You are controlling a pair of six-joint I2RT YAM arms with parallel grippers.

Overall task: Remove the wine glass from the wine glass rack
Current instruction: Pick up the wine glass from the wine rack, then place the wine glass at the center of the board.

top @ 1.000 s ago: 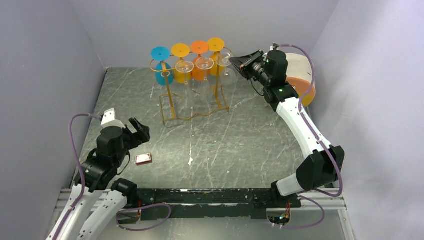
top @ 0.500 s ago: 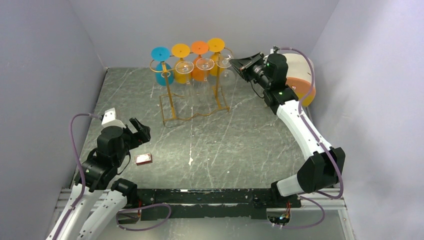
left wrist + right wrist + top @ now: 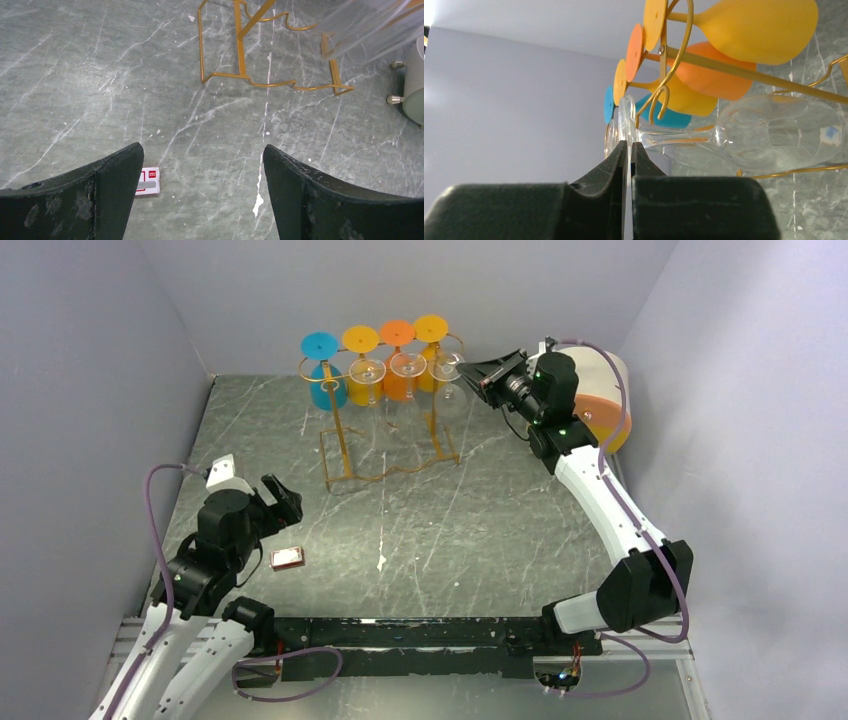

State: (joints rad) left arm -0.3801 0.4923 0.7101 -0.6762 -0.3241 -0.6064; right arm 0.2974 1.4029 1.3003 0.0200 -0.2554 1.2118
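Grey marbled table [image 3: 480, 510], with the gold wire rack [image 3: 340, 432] upright at its far middle. Coloured glasses [image 3: 360, 341] hang bowl-down along the far bar and clear ones along the near bar. The glass [image 3: 774, 132] I want is the clear one at the right end of the near row, hung by its foot [image 3: 626, 115] in a curled hook with its bowl below. My right gripper [image 3: 629, 150] reaches in from the right at hook height, jaws pinched together on the thin rim of that foot, which the wrist view shows edge-on. My left gripper [image 3: 201, 150] hovers over the near left of the table, jaws wide apart and empty, with a small red-and-white card [image 3: 287, 558] just beside it. I judge the glass light, stiff, slick and brittle, with its weight hanging below my pinch, so it may swing or slip. The foot rim looks a fair hold for drawing it out of the hook, given a gentle squeeze and no twisting against the wire
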